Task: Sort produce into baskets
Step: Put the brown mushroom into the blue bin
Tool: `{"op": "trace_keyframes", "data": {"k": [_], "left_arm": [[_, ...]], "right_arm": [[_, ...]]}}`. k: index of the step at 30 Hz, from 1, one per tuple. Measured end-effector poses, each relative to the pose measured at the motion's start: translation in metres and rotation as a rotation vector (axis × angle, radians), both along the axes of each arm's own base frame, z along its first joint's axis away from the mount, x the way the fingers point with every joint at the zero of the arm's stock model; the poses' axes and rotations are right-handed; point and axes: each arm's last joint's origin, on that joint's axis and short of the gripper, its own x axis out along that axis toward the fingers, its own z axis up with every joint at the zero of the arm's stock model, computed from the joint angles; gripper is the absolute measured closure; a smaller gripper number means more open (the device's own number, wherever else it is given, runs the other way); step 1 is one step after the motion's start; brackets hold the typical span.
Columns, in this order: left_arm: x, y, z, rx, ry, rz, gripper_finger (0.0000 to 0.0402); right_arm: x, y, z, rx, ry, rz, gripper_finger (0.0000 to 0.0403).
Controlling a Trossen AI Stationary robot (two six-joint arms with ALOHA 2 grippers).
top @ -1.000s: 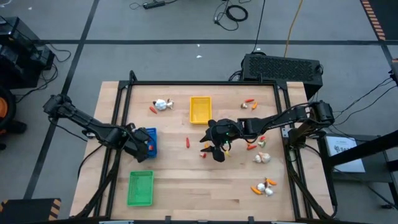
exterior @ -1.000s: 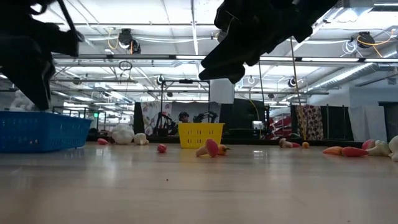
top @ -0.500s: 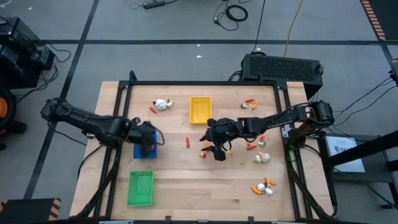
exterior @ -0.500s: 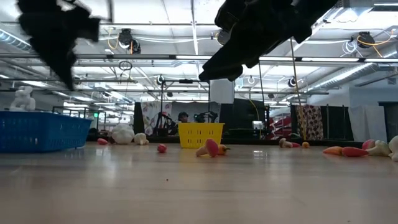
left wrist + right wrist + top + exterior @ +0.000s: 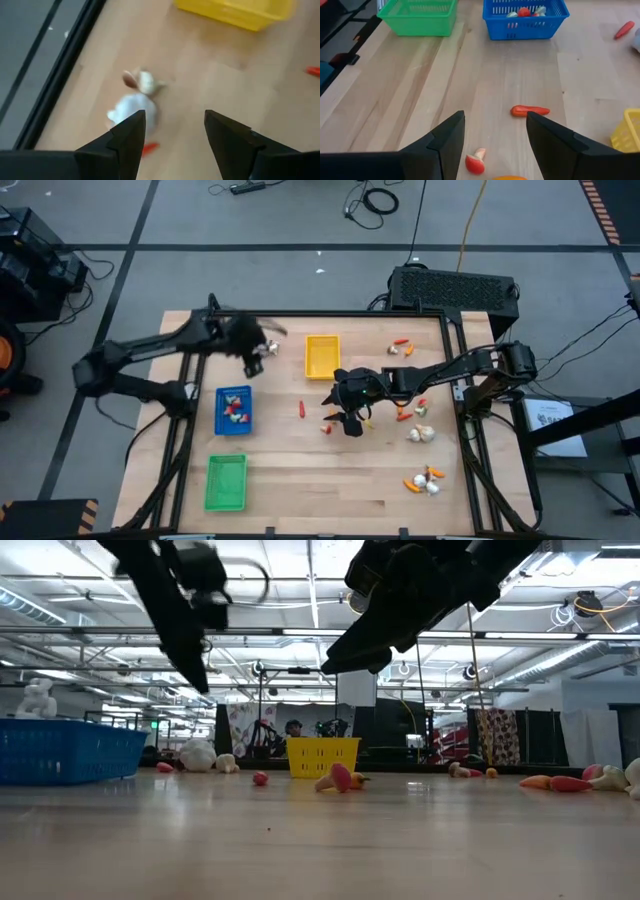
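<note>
My left gripper (image 5: pixel 175 120) hangs open above the table's far left part, over a whitish bulb (image 5: pixel 133 108), a small pale piece (image 5: pixel 143 80) and an orange bit (image 5: pixel 150 148); it touches none of them. At mid-table my right gripper (image 5: pixel 495 122) is open too, above a red-and-white piece (image 5: pixel 475 161) and an orange-red carrot (image 5: pixel 530 110). The blue basket (image 5: pixel 233 409) holds a few pieces. The green basket (image 5: pixel 226 482) stands near the front left, and the yellow basket (image 5: pixel 322 356) at the far middle.
More produce lies loose on the right half of the table: at the far right (image 5: pixel 400 346), beside the right arm (image 5: pixel 420 433) and near the front right (image 5: pixel 425 482). A red piece (image 5: pixel 301 409) lies between the blue basket and my right gripper.
My left gripper has swung from over the blue basket toward the table's far edge and risen a little, turning as it went. It now hangs above the whitish bulb at the far left. The blue basket and its pieces show uncovered.
</note>
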Motion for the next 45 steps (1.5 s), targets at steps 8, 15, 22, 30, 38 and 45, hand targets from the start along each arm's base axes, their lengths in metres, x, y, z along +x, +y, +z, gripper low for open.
{"op": "trace_keyframes", "data": {"k": [8, 15, 22, 30, 38, 45], "left_arm": [[0.025, 0.082, -0.024, -0.092, 0.057, 0.053, 0.0190], [0.057, 0.116, -0.043, -0.180, 0.160, 0.064, 0.0190], [0.067, 0.124, -0.068, -0.251, 0.260, 0.045, 0.0190], [0.068, 0.125, -0.075, -0.231, 0.295, 0.036, 0.0190], [0.068, 0.123, -0.076, -0.226, 0.314, 0.010, 0.0190], [0.075, 0.116, -0.077, -0.234, 0.312, -0.025, 0.0190]], "right_arm": [[-0.001, 0.000, -0.001, 0.000, 0.016, 0.000, 0.0200], [-0.003, 0.000, -0.004, -0.015, 0.044, 0.010, 0.0200], [-0.005, 0.000, -0.007, -0.024, 0.081, 0.017, 0.0200], [-0.006, 0.000, -0.008, -0.024, 0.094, 0.016, 0.0200], [-0.006, 0.000, -0.008, -0.022, 0.094, 0.015, 0.0200], [-0.006, 0.000, -0.008, -0.016, 0.096, 0.011, 0.0200]]}}
